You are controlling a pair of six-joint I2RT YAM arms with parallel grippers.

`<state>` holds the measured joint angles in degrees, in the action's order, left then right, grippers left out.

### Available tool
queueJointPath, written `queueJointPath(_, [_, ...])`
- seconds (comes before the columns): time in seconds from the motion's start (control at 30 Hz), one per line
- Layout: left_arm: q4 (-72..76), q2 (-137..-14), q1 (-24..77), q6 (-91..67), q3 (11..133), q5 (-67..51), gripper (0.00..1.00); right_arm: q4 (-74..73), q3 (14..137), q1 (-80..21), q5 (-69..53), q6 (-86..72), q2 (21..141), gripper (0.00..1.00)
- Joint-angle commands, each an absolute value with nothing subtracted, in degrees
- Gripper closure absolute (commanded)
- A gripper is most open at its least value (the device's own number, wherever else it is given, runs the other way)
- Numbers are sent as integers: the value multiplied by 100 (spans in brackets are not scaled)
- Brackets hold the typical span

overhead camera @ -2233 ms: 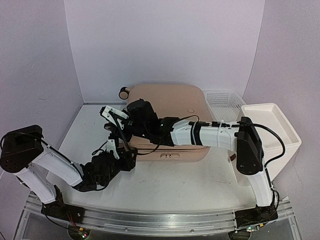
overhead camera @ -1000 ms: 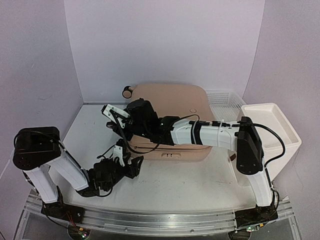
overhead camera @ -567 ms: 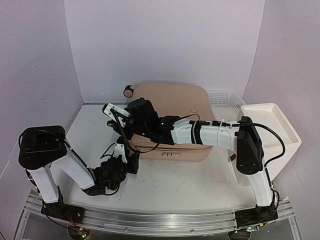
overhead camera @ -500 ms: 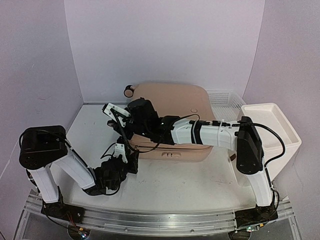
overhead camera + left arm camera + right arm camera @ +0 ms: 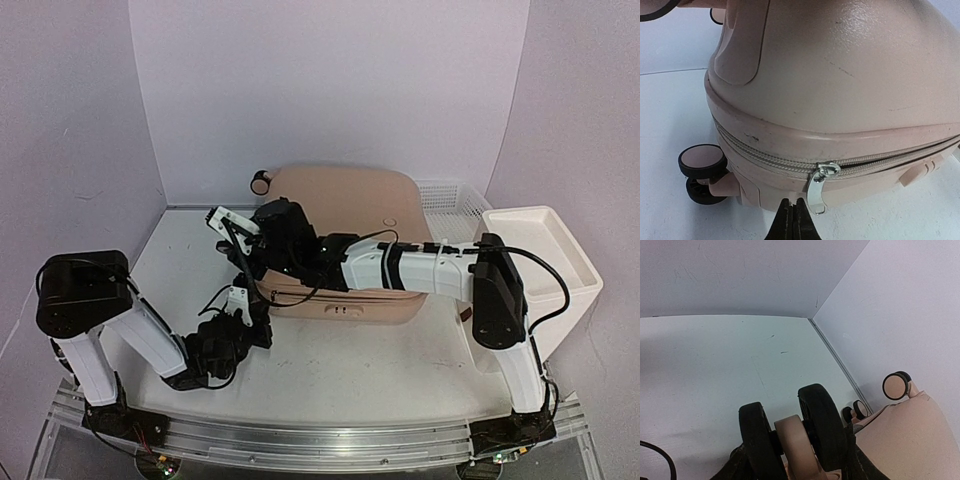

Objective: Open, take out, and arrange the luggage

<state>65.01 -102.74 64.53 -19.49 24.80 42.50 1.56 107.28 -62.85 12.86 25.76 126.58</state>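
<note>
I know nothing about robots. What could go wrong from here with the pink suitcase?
1. The left gripper is shut just left of the zipper pull and holds nothing. Pulling away now would probably leave the zipper where it is.
2. The right gripper seems to hold the suitcase only by a wheel. The wheel could roll or slip out, and the suitcase might then shift.

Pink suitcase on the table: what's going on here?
Two arms are working on the pale pink hard-shell suitcase, which lies closed on the white table. The left tool is shut and empty just beside the dangling silver zipper pull, not gripping it. The right tool straddles a black double caster wheel at the case's corner; whether it clamps it is unclear.
</note>
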Motion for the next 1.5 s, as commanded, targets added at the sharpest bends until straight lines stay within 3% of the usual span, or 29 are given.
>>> queueJointPath(0.0, [6839,-9776,6057,-2040,2109,4072,100,1266,10729,-6231,2224,1677,12090,100])
queueJointPath(0.13, [6847,-9529,5834,-2242,1732,3688,100,1266,10586,-6169,2073,1557,11969,100])
queueJointPath(0.23, [6911,-9232,5347,-2557,1495,1856,98,1203,10615,-6144,1916,1553,11954,100])
queueJointPath(0.3, [7030,-9135,5111,-2700,1448,714,85,1155,10621,-6139,1869,1502,11930,100])
queueJointPath(0.37, [7133,-9045,4937,-3004,1397,-121,66,1105,10650,-6123,1801,1351,11918,100])
queueJointPath(0.43, [7226,-8988,4857,-3371,1341,-510,55,1014,10761,-6126,1769,1262,11954,100])
queueJointPath(0.8, [8270,-10139,3996,-4475,1841,-2416,38,951,10994,-6125,1665,1196,12067,100])
queueJointPath(1.17, [8276,-10496,3981,-4614,2287,-2826,45,887,11083,-6121,1628,1222,12094,100])
queueJointPath(1.33, [8273,-10419,3981,-4686,2388,-2850,62,879,11092,-6126,1625,1245,12102,100])
queueJointPath(1.47, [8271,-10199,3981,-4596,2226,-2636,69,879,11086,-6125,1627,1268,12090,100])
